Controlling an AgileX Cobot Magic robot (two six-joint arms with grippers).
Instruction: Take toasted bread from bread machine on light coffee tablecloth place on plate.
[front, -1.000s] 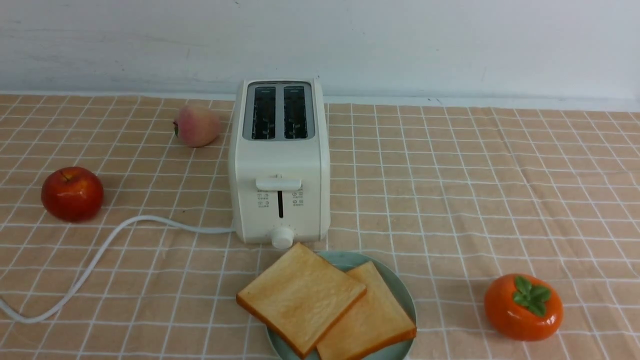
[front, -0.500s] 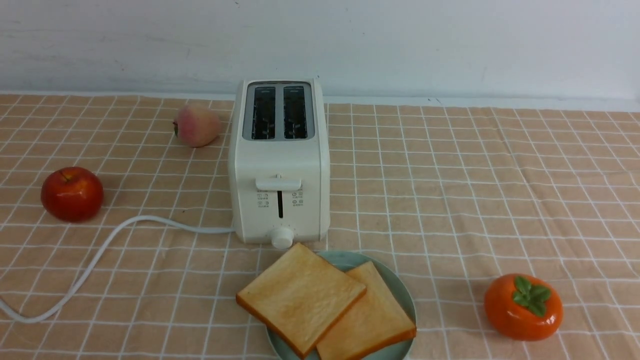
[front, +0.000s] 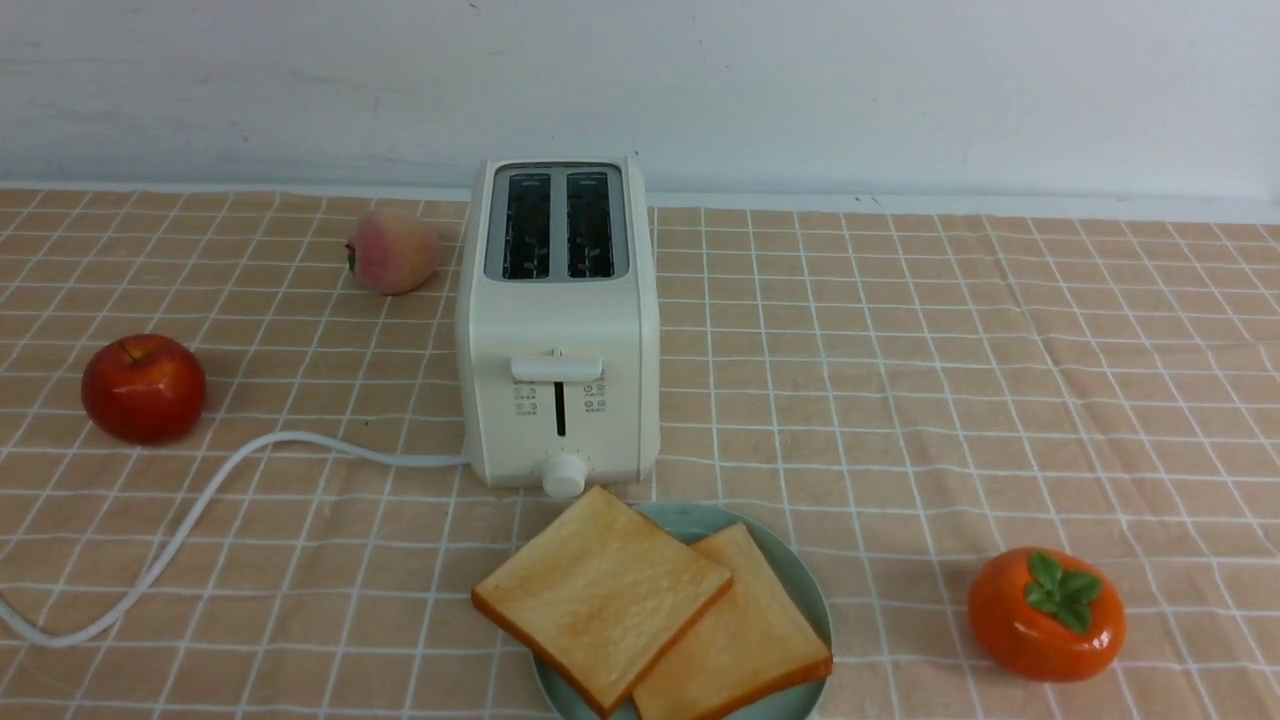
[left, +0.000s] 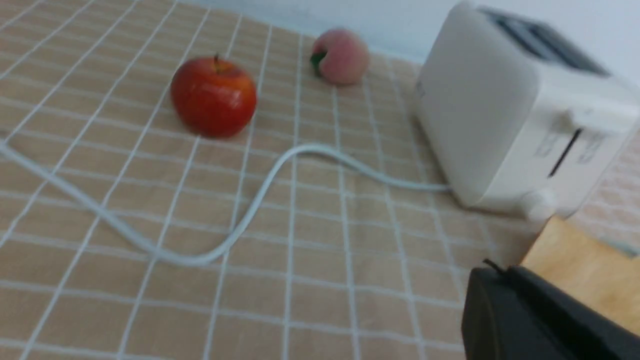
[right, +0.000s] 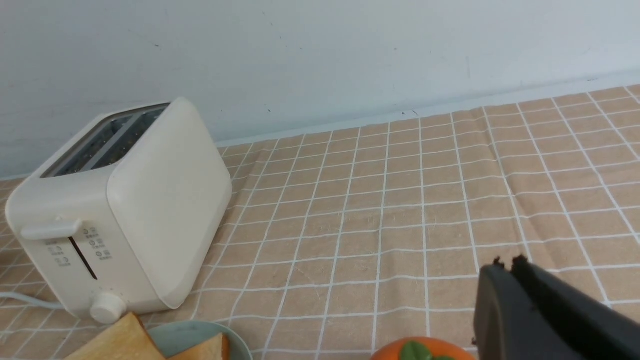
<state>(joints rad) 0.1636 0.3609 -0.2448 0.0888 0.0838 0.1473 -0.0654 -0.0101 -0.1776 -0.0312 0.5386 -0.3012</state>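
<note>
Both slices of toast (front: 650, 610) lie overlapped on the plate (front: 690, 517) just in front of the toaster (front: 557, 330), whose two slots stand empty. Nothing on the checked tablecloth (front: 900, 400) has shifted over the last second, which suggests the job is finished. The left gripper (left: 495, 272) and right gripper (right: 507, 262) hang clear of everything, jaws together, each holding nothing.
</note>
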